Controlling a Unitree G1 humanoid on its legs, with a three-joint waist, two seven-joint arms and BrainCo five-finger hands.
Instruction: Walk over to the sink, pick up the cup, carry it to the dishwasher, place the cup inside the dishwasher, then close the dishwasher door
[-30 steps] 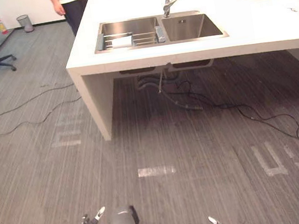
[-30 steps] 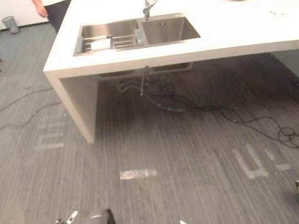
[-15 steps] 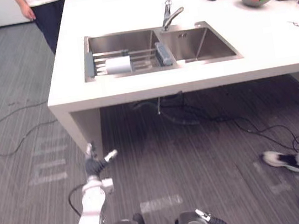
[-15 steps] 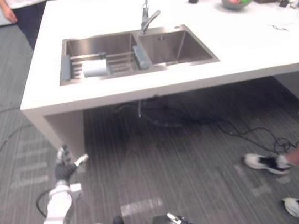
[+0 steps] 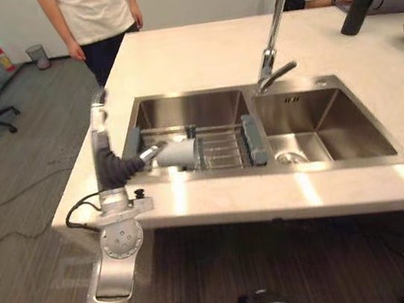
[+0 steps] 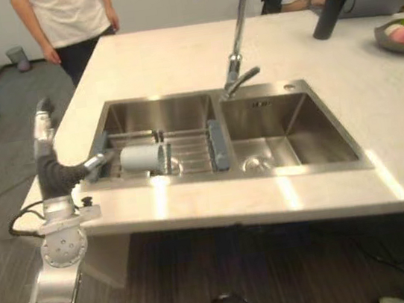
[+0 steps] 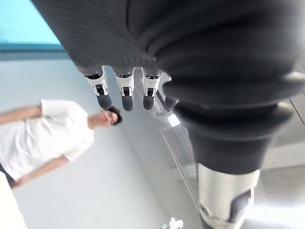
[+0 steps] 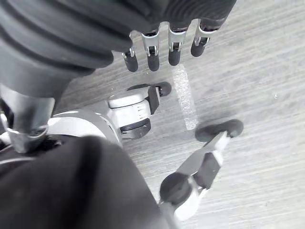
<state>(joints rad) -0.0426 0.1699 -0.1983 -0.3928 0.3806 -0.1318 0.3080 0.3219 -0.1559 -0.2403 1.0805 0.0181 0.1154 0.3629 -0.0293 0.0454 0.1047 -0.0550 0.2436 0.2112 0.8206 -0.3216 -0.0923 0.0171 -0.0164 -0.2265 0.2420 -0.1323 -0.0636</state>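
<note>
Cup [image 5: 178, 153] on its side, a pale smooth cylinder lying across the wire drying rack [image 5: 221, 150] in the left basin of the steel double sink [image 5: 190, 109]. It looks light and rigid, probably glazed or plastic. That means a slick wall that could roll on those thin bars, so the best hold looks like a wrap around the barrel, thumb opposite the fingers. The left hand [image 5: 99, 139] stands just beside it at the counter edge, fingers straight up, thumb poking toward the cup, holding nothing. I can't tell whether there's contact. The right hand [image 8: 153, 50] hangs low over the grey striped floor, fingers straight and empty. The white countertop [image 5: 195, 47] is glossy, the tall chrome faucet [image 5: 271, 44] curves between the basins, and a person [image 5: 96, 15] stands at the far corner.
</note>
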